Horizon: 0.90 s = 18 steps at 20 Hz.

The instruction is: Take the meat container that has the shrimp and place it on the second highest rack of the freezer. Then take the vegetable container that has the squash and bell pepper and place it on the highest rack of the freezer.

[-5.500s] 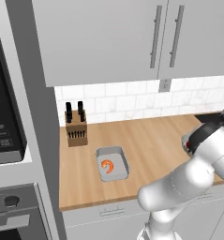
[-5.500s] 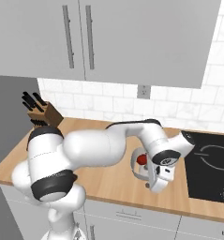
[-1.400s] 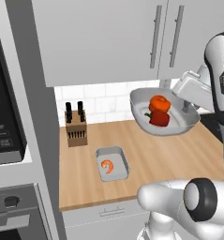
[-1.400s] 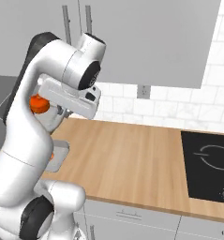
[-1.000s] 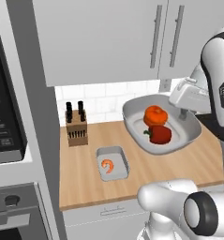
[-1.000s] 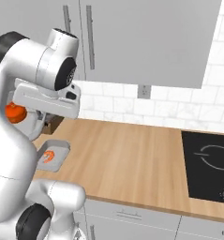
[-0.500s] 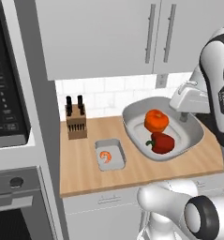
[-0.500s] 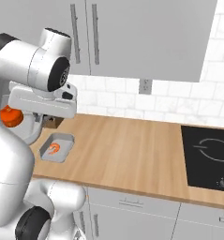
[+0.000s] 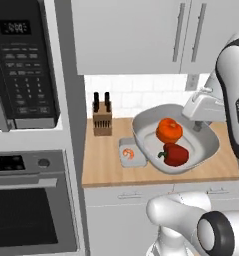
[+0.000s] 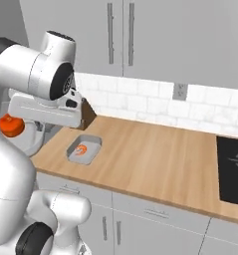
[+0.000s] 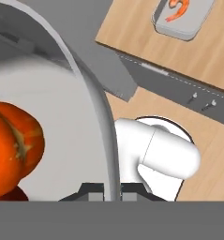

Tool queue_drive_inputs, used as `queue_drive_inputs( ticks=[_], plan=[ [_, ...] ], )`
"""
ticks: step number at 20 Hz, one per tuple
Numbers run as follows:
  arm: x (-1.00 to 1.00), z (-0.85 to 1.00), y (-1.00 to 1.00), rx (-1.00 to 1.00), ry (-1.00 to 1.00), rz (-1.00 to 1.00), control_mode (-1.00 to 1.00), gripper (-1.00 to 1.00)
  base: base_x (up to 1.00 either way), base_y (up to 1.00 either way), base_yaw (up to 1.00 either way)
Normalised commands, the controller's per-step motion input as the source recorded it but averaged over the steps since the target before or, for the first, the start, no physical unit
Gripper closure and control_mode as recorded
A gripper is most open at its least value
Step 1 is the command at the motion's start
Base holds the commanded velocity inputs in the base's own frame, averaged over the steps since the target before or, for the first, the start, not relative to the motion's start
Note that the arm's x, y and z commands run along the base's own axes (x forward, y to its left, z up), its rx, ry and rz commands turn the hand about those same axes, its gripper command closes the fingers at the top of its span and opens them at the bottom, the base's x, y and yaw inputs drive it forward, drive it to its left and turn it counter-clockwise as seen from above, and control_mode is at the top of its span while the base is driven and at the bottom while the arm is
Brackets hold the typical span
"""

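The gripper (image 11: 112, 194) is clamped on the rim of the vegetable container (image 9: 146, 131), one finger at each side of the thin wall, and it holds the grey bowl in the air in front of the wooden counter (image 9: 106, 165). Inside the bowl the squash (image 9: 169, 130) sits at 12 o'clock of the bell pepper (image 9: 175, 154), and the two touch each other. In the left base view the meat container (image 9: 127, 156) lies on the counter at 9 o'clock of the bowl, with the shrimp (image 9: 128, 153) in it. The knife block (image 9: 102, 120) stands at 11 o'clock of this small tray, near the wall. The microwave (image 9: 22, 70) shows small white button labels, too small to read.
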Motion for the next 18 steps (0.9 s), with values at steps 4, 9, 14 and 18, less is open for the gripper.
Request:
queue_drive_inputs(
  ticks=[4,9,14,18],
  plan=[
    [0.00,0.00,0.00,0.00,0.00,0.00,1.00,1.00,-0.22,0.71,0.31],
    [0.00,0.00,0.00,0.00,0.00,0.00,1.00,1.00,-0.23,0.76,0.33],
    [0.00,0.00,0.00,0.00,0.00,0.00,1.00,1.00,-0.20,0.84,0.09],
    [0.00,0.00,0.00,0.00,0.00,0.00,1.00,1.00,-0.32,0.92,0.01]
  ],
)
